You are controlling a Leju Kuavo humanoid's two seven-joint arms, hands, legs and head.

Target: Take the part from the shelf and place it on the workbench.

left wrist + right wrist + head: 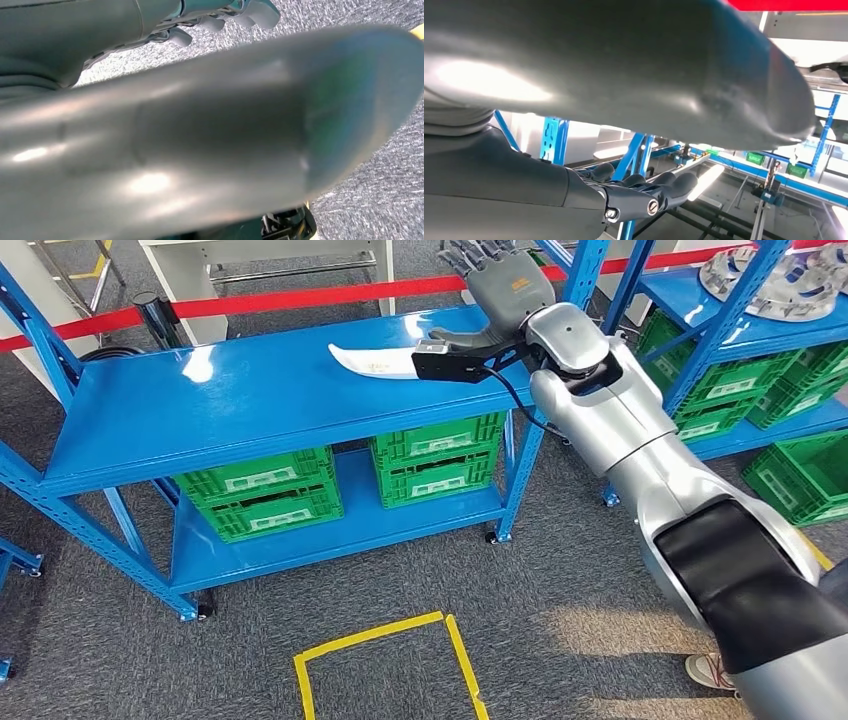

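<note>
A white curved part (370, 360) lies flat on the top board of the blue shelf (230, 400), toward its back right. My right hand (505, 285) reaches over that board's back right corner, just right of the part, fingers stretched away from me. The black unit at its wrist covers the part's right end. In the right wrist view the right hand (634, 195) has straight fingers (674, 182) with nothing in them, under a blurred grey thumb (624, 70). My left hand (200, 125) hangs over grey carpet, thumb large and blurred, fingers (235, 15) empty.
Green crates (260, 490) (440, 455) fill the shelf's lower board. A second blue rack (740, 330) at the right holds round metal parts (780, 280) and more crates. A red barrier tape (300, 298) and a white table frame (260, 255) stand behind. Yellow tape (385, 660) marks the floor; a person's shoe (708, 670).
</note>
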